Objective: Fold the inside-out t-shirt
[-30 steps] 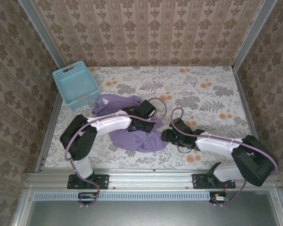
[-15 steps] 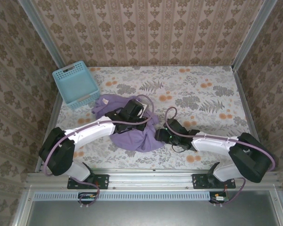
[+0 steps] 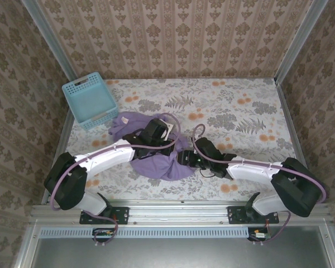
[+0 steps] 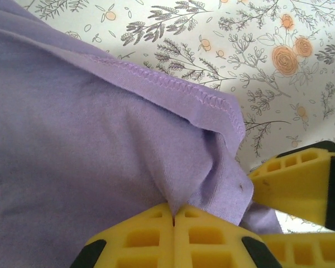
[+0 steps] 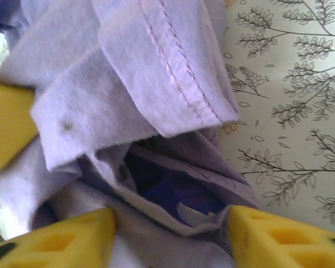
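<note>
Left tool (image 4: 173, 215): clenched. We see its two yellow fingers (image 4: 145, 240) pressed flat against each other, with a pinch of the lavender t-shirt (image 4: 72, 139) caught between their tips. The cloth rises from this pinch in tight creases. Just beyond them runs a stitched hem (image 4: 173, 89) whose corner is turned over.

Right tool (image 5: 170, 237): released. Its yellow fingers stand apart on either side of a layered fold of the same garment. A darker hollow opens between the layers, and we cannot tell whether either finger presses on the cloth. In the left wrist view, a yellow finger of this tool stands close beside the pinch.

Seen from above, the t-shirt lies crumpled in a low heap just beside the light-blue basket (image 3: 89, 100), off the basket's near right corner. One lobe almost touches the basket. Both tools meet at the edge of the heap farthest from the basket. The left arm crosses over the cloth, and the right arm reaches in from the side away from the basket.

Garment and basket rest on the floral-patterned worktop (image 3: 240, 111). The basket stands in the worktop's far left corner.
</note>
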Tool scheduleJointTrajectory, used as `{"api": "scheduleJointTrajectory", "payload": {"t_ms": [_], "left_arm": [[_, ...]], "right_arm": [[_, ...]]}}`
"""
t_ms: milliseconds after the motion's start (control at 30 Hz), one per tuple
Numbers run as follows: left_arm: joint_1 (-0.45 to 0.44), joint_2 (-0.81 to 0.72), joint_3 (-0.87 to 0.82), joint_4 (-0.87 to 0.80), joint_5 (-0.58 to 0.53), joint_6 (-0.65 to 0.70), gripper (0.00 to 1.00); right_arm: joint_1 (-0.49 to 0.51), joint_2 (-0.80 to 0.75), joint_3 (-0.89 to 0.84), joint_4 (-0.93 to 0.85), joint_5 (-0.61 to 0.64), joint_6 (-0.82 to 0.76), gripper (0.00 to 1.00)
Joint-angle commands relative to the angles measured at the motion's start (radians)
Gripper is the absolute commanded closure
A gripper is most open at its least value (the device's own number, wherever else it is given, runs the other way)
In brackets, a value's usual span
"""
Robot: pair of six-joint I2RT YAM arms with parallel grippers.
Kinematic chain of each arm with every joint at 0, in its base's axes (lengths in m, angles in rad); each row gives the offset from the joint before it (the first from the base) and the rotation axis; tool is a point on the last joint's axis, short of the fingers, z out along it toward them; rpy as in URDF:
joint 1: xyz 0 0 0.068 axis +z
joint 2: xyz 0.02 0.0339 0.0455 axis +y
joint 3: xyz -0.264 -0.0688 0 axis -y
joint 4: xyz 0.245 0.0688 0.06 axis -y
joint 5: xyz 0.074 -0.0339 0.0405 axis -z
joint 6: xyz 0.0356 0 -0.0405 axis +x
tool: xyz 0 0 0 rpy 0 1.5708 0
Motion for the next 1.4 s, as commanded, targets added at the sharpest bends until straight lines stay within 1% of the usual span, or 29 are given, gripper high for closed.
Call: {"api": "scheduleJointTrajectory", "payload": {"t_ms": [0,33,100,133,167,300,433,567,733,800,867,933,1000,1033,1133,1233,1333,1367], "left_arm": [[0.006,-0.034,-0.013,0.018,0.042,-0.024,1.0],[0.007,-0.035,-0.014,0.017,0.041,-0.024,1.0],[0.009,-0.04,-0.02,0.015,0.038,-0.023,0.99],[0.013,-0.044,-0.022,0.013,0.033,-0.025,0.98],[0.015,-0.049,-0.025,0.008,0.027,-0.026,0.97],[0.023,-0.073,-0.03,-0.024,-0.021,-0.015,0.95],[0.024,-0.099,-0.036,-0.045,-0.046,-0.005,0.95],[0.04,-0.155,-0.058,-0.052,-0.089,-0.017,1.0],[0.112,-0.284,-0.106,-0.039,-0.093,-0.036,1.0],[0.156,-0.353,-0.112,-0.052,-0.099,-0.036,1.0],[0.217,-0.422,-0.108,-0.068,-0.095,-0.036,1.0],[0.298,-0.496,-0.083,-0.089,-0.072,-0.034,1.0],[0.364,-0.563,-0.055,-0.117,-0.064,-0.029,1.0],[0.403,-0.603,-0.05,-0.129,-0.067,-0.027,1.0],[0.473,-0.701,-0.081,-0.163,-0.085,-0.035,1.0],[0.506,-0.764,-0.163,-0.223,-0.087,-0.052,1.0],[0.516,-0.807,-0.287,-0.327,-0.12,-0.117,1.0],[0.517,-0.817,-0.33,-0.356,-0.116,-0.14,1.0]], "right_arm": [[0.001,0.036,0.045,0.07,-0.064,-0.077,0.59],[0.001,0.039,0.052,0.063,-0.068,-0.087,0.67],[0.002,0.031,0.06,0.023,-0.04,-0.101,0.88],[0.002,0.019,0.06,-0.005,-0.011,-0.104,0.96],[0.002,0.016,0.061,-0.049,0.036,-0.104,1.0],[0.002,-0.079,0.04,-0.189,0.193,-0.099,1.0],[0.003,-0.157,-0.004,-0.215,0.23,-0.099,1.0],[0.003,-0.226,-0.017,-0.285,0.296,-0.09,1.0],[0.0,-0.324,-0.006,-0.401,0.405,-0.119,1.0],[-0.023,-0.377,0.022,-0.466,0.444,-0.151,1.0],[-0.075,-0.438,0.055,-0.517,0.444,-0.189,1.0],[-0.145,-0.507,0.088,-0.539,0.413,-0.23,1.0],[-0.192,-0.553,0.128,-0.568,0.395,-0.264,1.0],[-0.202,-0.568,0.152,-0.591,0.399,-0.279,1.0],[-0.206,-0.595,0.171,-0.642,0.409,-0.288,1.0],[-0.206,-0.615,0.097,-0.674,0.388,-0.207,1.0],[-0.206,-0.626,-0.028,-0.714,0.356,-0.044,1.0],[-0.206,-0.625,-0.071,-0.714,0.335,0.014,1.0]]}}
